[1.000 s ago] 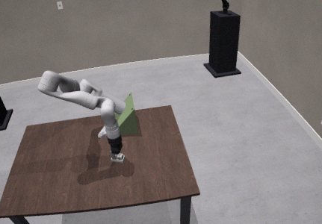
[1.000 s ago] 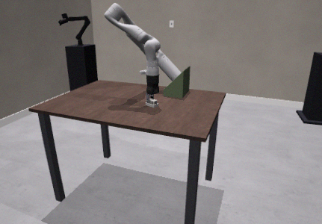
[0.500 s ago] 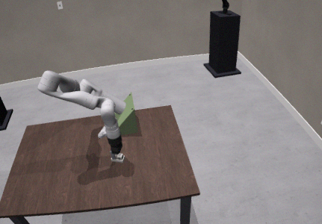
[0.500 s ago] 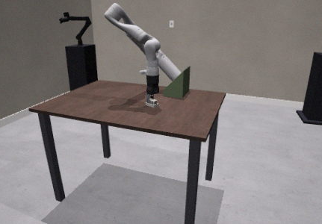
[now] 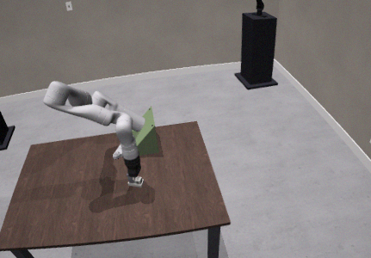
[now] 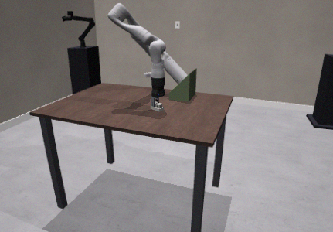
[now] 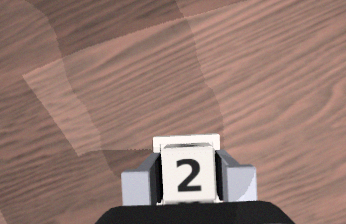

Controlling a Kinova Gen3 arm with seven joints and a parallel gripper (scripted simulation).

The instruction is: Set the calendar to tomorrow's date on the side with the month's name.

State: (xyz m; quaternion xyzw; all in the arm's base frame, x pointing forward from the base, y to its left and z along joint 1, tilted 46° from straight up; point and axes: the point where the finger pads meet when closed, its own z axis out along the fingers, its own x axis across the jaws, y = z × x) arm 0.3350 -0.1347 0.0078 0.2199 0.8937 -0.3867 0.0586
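The small white tray stands on the table under the gripper. A white cube shows a black 2 on the face towards the wrist camera, and the digit reads upright in that view. My gripper points down, with one finger at each side of this cube. The pads appear to touch it, so the gripper is shut on it. The cube is in or just over the tray; its underside is hidden. The other cube and the calendar's front faces cannot be made out.
The brown wooden table carries the tray near its middle. A green wedge-shaped stand at the back edge bears the arm's base. The arm's shadow falls around the tray.
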